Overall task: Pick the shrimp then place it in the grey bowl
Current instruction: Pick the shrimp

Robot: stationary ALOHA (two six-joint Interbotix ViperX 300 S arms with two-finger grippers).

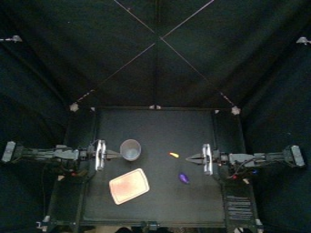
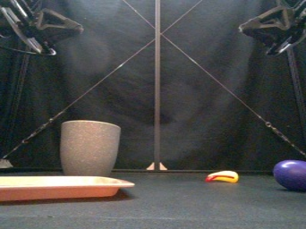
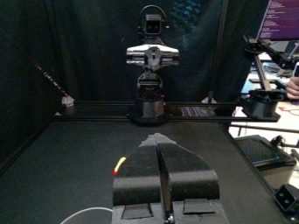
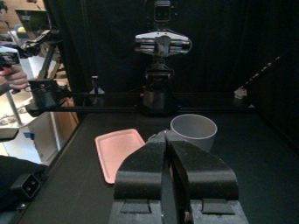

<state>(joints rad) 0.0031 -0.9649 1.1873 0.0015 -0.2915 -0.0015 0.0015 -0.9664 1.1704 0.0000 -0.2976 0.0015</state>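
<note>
A small orange-and-yellow toy shrimp [image 1: 174, 155] lies on the black counter [image 1: 158, 127], apart from the raised right tool [image 1: 206, 160] and farther from the raised left tool [image 1: 100, 157], both with jaws pressed together, with the grey bowl [image 1: 130, 148] on its left-arm side, a pink tray [image 1: 129, 186] before the bowl, and a purple toy [image 1: 184, 178] nearby.

The black table [image 1: 165, 127] bears a grey cup [image 1: 130, 148], pink tray [image 1: 129, 186], shrimp [image 1: 174, 155] and purple toy [image 1: 184, 178].

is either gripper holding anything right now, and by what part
Nothing is held. The left gripper and right gripper are both shut and empty; the shrimp lies loose on the table.
</note>
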